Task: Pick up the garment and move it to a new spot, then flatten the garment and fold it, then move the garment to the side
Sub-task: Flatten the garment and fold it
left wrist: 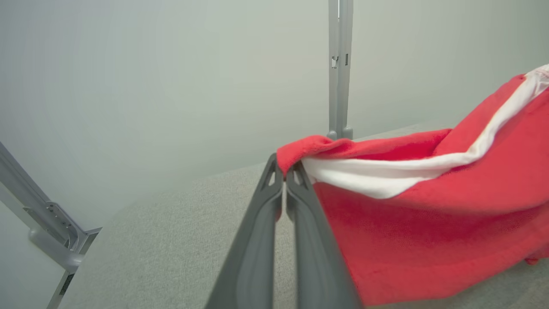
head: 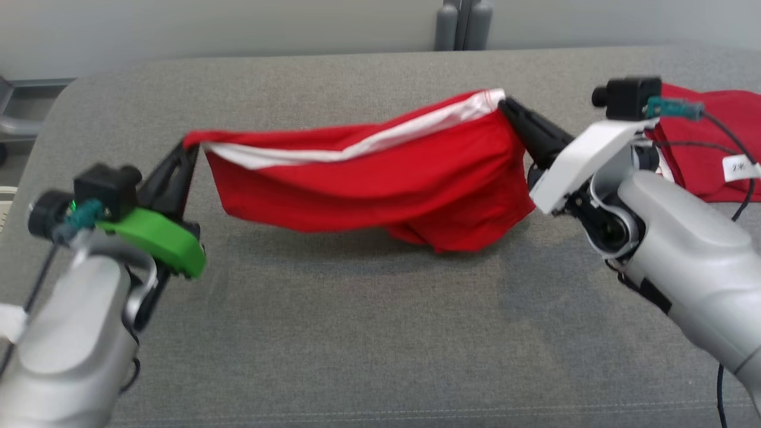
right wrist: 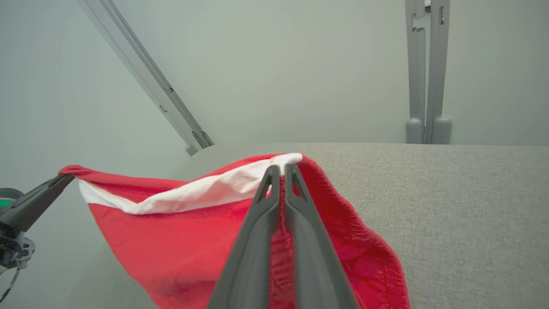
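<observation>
Garment (head: 368, 178): red with a white band along its top edge. It hangs stretched between the two grippers over the grey pad (head: 357, 333), and its bulk sags lowest toward its right end. Whether that low fold touches the pad cannot be told.
Left gripper (head: 191, 147): at the garment's left corner, with both dark fingers pressed together and the red hem pinched between the tips. The left wrist view shows cloth bunched over the tips.
Right gripper (head: 505, 107): at the garment's right corner, which is the higher one. Its fingers are closed tight on the end of the white band, and red cloth hangs below and on both sides of the fingers in the right wrist view.
Green bracket (head: 157, 238): on the left wrist, below and left of the garment's left corner.
White bracket (head: 579, 160): on the right wrist, just right of the garment.
Second red cloth (head: 713, 148): lies on the pad to the right of the garment, beyond the right wrist and apart from it. It carries a white tag (head: 740, 168).
Grey posts (head: 464, 24): upright behind the garment, at the pad's far edge against the pale wall.
</observation>
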`<state>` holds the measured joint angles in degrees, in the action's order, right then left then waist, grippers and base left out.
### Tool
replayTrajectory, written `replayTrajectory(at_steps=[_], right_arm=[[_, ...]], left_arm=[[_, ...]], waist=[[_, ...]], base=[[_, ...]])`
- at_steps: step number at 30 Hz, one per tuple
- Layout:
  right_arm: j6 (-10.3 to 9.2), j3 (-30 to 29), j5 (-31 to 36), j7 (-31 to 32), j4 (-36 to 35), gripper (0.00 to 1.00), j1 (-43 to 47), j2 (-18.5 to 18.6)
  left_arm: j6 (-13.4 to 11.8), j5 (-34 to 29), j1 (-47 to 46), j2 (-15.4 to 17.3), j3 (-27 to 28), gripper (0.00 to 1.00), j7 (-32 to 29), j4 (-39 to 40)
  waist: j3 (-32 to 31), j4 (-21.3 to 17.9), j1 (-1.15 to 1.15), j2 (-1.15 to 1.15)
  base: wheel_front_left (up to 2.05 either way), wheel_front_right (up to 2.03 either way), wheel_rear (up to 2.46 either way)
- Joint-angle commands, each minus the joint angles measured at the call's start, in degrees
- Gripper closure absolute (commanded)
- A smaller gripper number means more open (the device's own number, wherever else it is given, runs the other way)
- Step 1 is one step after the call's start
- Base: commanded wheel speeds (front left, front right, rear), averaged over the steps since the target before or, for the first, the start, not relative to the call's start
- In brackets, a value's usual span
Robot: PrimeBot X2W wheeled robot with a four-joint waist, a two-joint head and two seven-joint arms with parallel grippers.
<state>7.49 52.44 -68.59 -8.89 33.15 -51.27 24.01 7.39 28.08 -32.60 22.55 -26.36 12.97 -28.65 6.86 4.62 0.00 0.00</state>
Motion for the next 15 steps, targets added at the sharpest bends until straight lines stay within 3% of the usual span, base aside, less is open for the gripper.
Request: replayTrajectory(at_steps=[1,8,15], right_arm=[[0.0,-0.8,-1.0,0.5,0.2,1.0,-3.2,-0.4],[0.0,-3.4,-2.9,1.8,4.5,1.0,-17.9,-3.5],[0.0,-7.0,-4.4,1.4,11.9,1.0,-32.3,-7.4]], left_arm=[[0.1,0.7,-4.8,1.9,-1.0,1.0,-1.3,0.6],[0.1,4.9,-24.4,7.2,-6.6,1.0,-6.9,1.7],[0.1,10.2,-41.2,9.5,-11.5,1.0,-11.2,-0.6]], waist=[[3.3,-1.2,0.0,0.0],[12.4,-3.0,0.0,0.0],[20.3,-4.6,0.0,0.0]], base=[[0.0,0.0,0.0],[0.0,0.0,0.0],[0.0,0.0,0.0]])
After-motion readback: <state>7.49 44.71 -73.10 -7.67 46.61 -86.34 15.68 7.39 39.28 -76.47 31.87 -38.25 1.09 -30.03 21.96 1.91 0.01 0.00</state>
